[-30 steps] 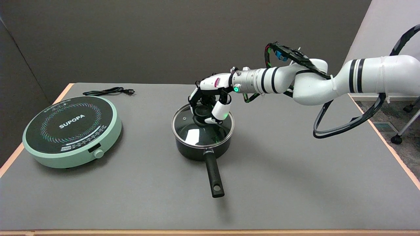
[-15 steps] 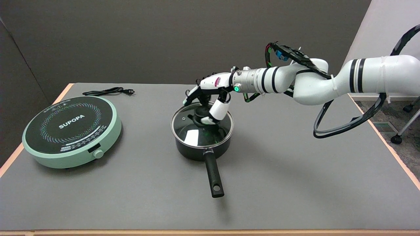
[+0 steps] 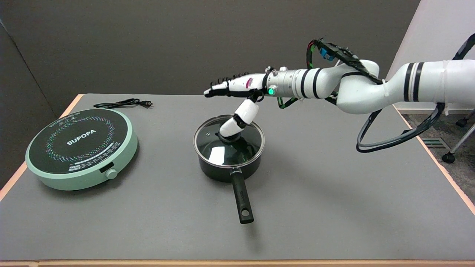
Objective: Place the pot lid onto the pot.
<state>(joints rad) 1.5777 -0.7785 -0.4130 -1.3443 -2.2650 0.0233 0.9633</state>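
Grey table (image 3: 334, 207) carries cooker (image 3: 79, 148), cord (image 3: 122, 103) and pot (image 3: 228, 163).

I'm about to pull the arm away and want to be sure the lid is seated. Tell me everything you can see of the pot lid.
The pot lid is round, clear glass with a metal rim, a black knob in the middle and a small vent hole near its far left edge. It lies flat and level on the black pot, rim on rim, with no gap showing. It reflects a bright patch of light. The right hand is open above it, fingers stretched out level; only its thumb reaches down to the knob, and contact cannot be confirmed.
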